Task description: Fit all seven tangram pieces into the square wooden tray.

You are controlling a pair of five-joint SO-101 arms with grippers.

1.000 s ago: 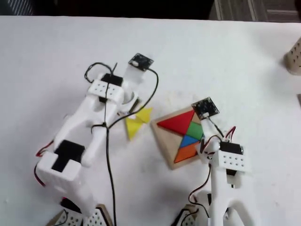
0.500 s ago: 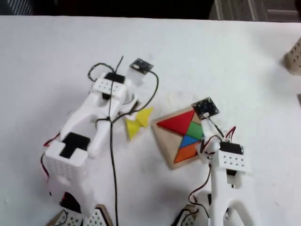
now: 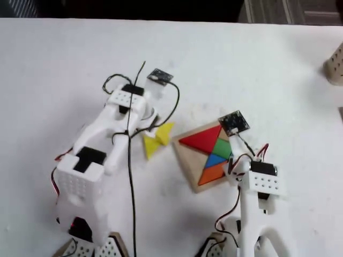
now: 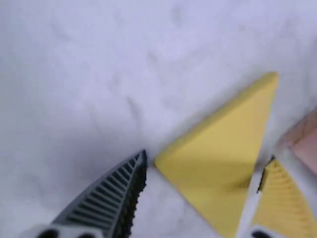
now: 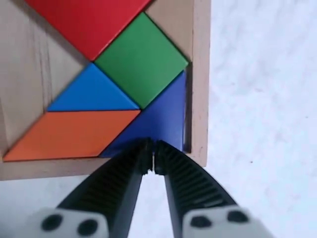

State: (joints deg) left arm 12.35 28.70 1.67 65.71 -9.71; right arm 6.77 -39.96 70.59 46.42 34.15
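Observation:
Two yellow triangles lie on the white table left of the tray, one (image 3: 164,130) touching the other (image 3: 150,145). My left gripper (image 3: 155,126) is down at them. In the left wrist view it (image 4: 204,162) stands open, with a yellow triangle (image 4: 223,168) between the dark finger (image 4: 116,196) and the other finger. The square wooden tray (image 3: 187,160) holds red, green, blue, orange and dark blue pieces. My right gripper (image 5: 151,151) is shut on nothing, its tips over the dark blue triangle (image 5: 161,121) at the tray's rim (image 5: 200,74).
Part of the tray floor (image 5: 25,79) is bare wood beside the red triangle (image 5: 89,25). A black cable (image 3: 128,176) trails along the left arm. A pale perforated object (image 3: 335,64) stands at the table's right edge.
The left arm has shifted, its rear part swinging right and its wrist dropping slightly nearer the yellow triangles. The yellow pieces and the right arm have stayed put.

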